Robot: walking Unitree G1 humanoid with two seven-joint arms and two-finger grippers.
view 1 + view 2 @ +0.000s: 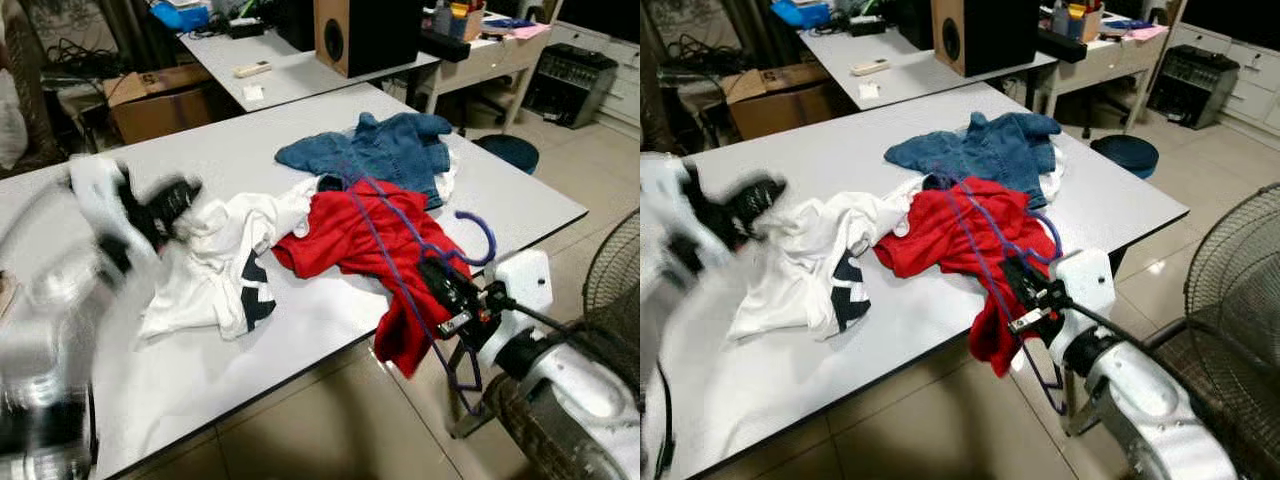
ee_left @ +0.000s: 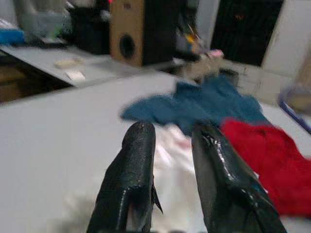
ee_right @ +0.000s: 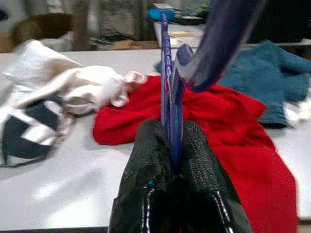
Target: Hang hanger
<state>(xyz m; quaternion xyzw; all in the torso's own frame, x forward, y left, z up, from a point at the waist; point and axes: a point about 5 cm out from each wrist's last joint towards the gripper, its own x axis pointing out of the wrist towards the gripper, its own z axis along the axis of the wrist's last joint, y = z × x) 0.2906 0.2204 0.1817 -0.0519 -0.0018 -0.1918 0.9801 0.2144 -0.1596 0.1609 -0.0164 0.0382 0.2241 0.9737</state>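
Note:
A purple hanger is held up above a red garment that hangs over the near right edge of the grey table. My right gripper is at that edge, shut on the hanger's thin bar; the hook curves up past the fingers. A white garment with dark stripes lies left of the red one, and a blue denim jacket lies behind it. My left gripper, blurred by motion, hovers over the white garment's left end, with its fingers open and nothing between them.
A standing fan is close on the right, beside my right arm. Behind the table stands a second table with a wooden speaker, and a cardboard box sits on the floor. A dark stool stands to the right.

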